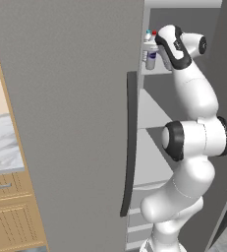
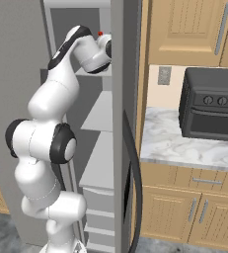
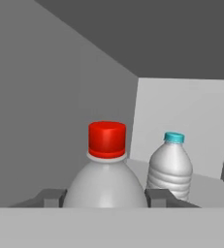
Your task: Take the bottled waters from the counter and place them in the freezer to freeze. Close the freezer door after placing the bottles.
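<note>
Kitchen: grey two-door fridge beside a white-grey veined marble counter [image 2: 184, 141] on light wooden cabinet fronts, a black toaster oven [image 2: 211, 111] standing on the stretch right of the fridge.

Freezer: I see the freezer [image 1: 154, 113] open, with plain grey inner walls and flat white shelves; the freezer door [image 1: 70, 123] is swung wide, its long dark bar handle [image 1: 129, 147] running vertically along its free edge.

Claw: my gripper [image 3: 106, 198] is up at the top shelf [image 1: 156, 72], clenched on the red-capped bottle [image 3: 106, 169], fingers either side of its shoulder.

Red-capped bottle: upright, long axis vertical, directly between the fingers, over the front part of the shelf; I cannot tell whether its base rests on the shelf.

Teal-capped bottle: the teal-capped bottle [image 3: 170, 167] stands upright on the same shelf, further in towards the back, just beside the held one and apart from it.

Key relation: the held bottle sits nearer the shelf's front edge than its neighbour, so I judge the next move is to set it down and let go, then draw straight back.

Materials: both bottles are opaque white ribbed plastic with rounded shoulders and smooth screw caps; light and easy to tip, I'd guess.

Remaining: door not yet closed.
</note>
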Tool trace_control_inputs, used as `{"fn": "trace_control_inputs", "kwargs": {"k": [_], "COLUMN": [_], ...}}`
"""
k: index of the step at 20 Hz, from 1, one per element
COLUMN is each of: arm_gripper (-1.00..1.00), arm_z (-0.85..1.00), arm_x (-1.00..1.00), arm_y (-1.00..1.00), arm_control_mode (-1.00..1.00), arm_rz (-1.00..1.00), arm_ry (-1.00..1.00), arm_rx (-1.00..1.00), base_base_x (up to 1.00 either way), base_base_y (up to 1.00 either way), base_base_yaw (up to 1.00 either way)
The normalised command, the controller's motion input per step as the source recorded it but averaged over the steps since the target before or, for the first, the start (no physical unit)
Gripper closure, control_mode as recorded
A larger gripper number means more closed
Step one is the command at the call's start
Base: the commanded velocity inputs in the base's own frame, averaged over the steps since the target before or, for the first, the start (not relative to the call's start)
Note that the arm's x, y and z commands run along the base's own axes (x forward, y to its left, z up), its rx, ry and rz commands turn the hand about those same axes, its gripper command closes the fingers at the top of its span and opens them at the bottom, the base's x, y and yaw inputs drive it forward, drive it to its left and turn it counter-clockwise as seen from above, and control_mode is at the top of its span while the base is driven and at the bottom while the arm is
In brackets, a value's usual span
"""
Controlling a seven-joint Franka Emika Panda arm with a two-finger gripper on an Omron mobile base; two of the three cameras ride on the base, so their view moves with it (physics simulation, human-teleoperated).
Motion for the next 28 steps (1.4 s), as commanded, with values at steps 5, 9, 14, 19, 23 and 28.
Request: {"fn": "trace_control_inputs", "kwargs": {"k": [5,9,14,19,23,28], "arm_gripper": [1.00,1.00,-1.00,-1.00,-1.00,-1.00], "arm_z": [-0.09,0.00,0.00,0.00,0.00,0.00], "arm_x": [0.00,0.00,0.00,0.00,0.00,-0.08], "arm_y": [0.00,0.00,0.00,0.00,0.00,0.00], "arm_control_mode": [-1.00,-1.00,-1.00,-1.00,-1.00,-1.00], "arm_rz": [0.00,0.00,0.00,0.00,0.00,0.00], "arm_ry": [0.04,0.00,0.00,0.00,0.01,0.00], "arm_rx": [0.00,0.00,0.00,0.00,0.00,0.00], "base_base_x": [0.00,0.00,0.00,0.00,0.00,0.00], "base_base_y": [0.00,0.00,0.00,0.00,0.00,0.00], "base_base_yaw": [0.00,0.00,0.00,0.00,0.00,0.00]}}
